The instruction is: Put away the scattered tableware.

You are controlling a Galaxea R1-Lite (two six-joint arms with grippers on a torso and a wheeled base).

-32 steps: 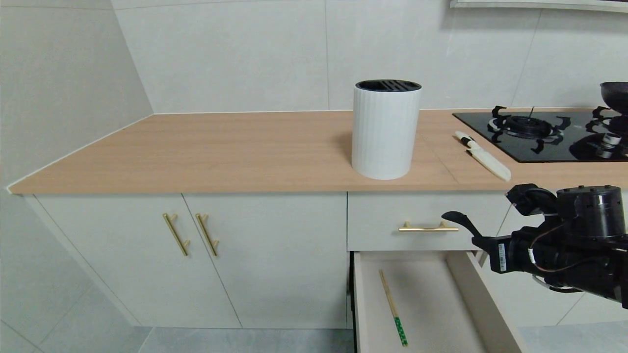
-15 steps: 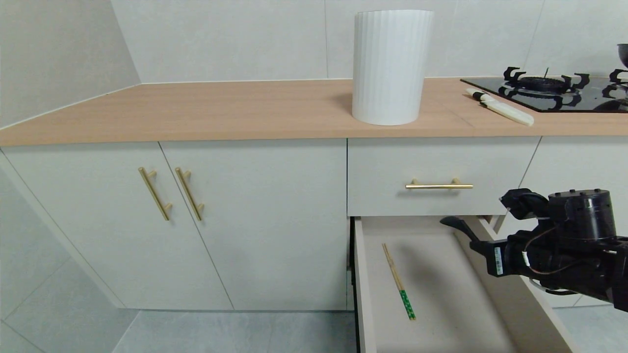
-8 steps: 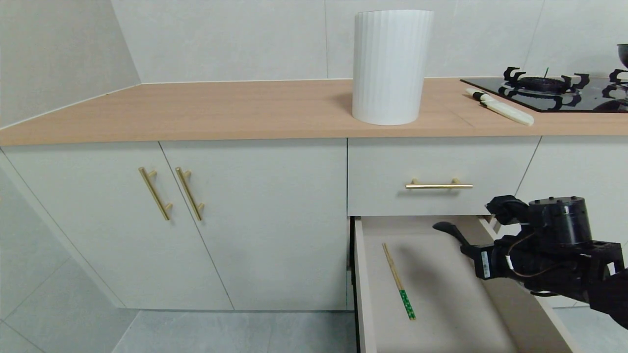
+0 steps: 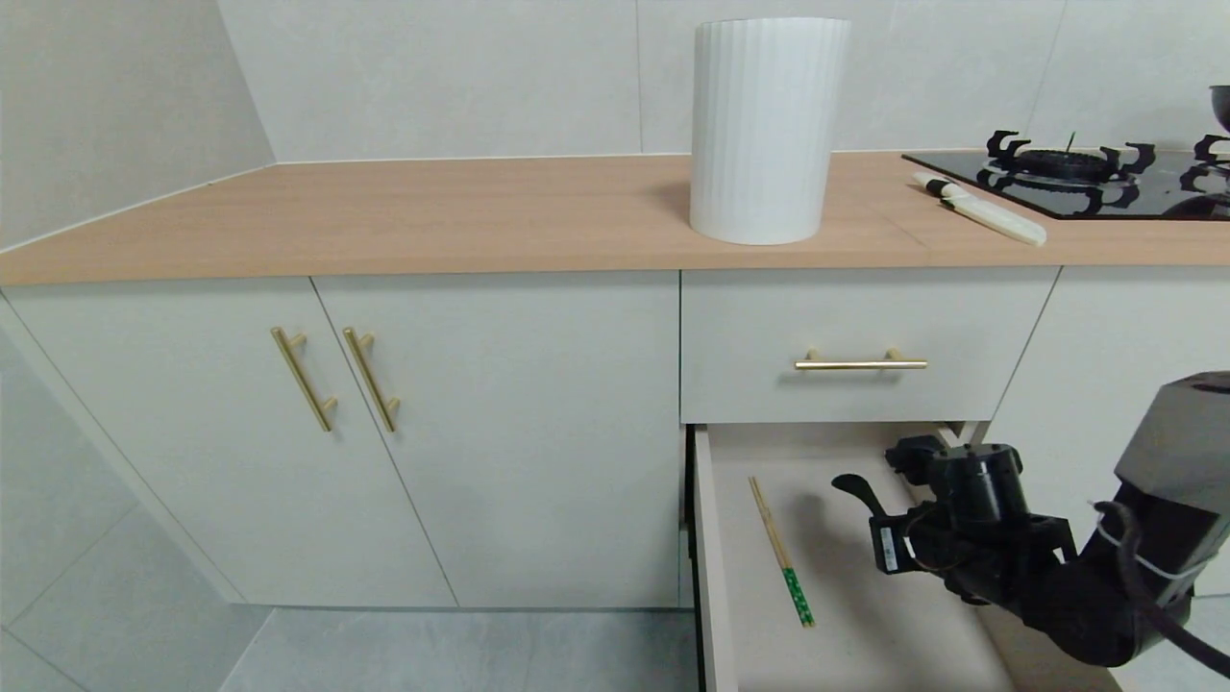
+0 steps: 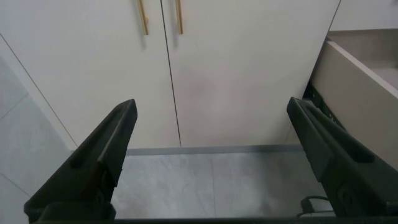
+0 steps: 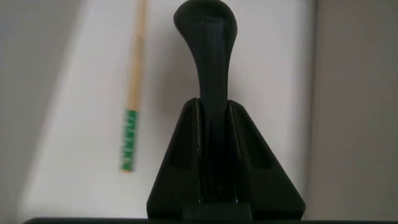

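Chopsticks [image 4: 780, 554]: we count one green-tipped pair, lying flat in the open drawer [image 4: 704, 577], lower centre-right of the head view. Right gripper [image 4: 850, 483] hangs over the drawer floor near them, fingers closed on a dark spoon-like utensil. Left gripper [image 5: 210, 107] is spread wide, facing two cabinet doors [image 5: 249, 62]. On the wooden counter [image 4: 432, 211], upper right: one white ribbed holder [image 4: 764, 135], one pale knife [image 4: 980, 221], one black hob [image 4: 1067, 178]. Grey tiled walls and floor.

We see a wood-toned worktop [image 4: 432, 216] running along a pale tiled wall [image 4: 461, 77]. At its right end sits a black gas hob [image 4: 1067, 178]. Under its front edge we find two cupboard doors [image 4: 480, 432] with gold handles [image 4: 303, 379] side by side. Beside them is a closed drawer front [image 4: 865, 317] with a gold bar handle [image 4: 860, 364]. Grey floor tiles [image 4: 432, 654] lie below.
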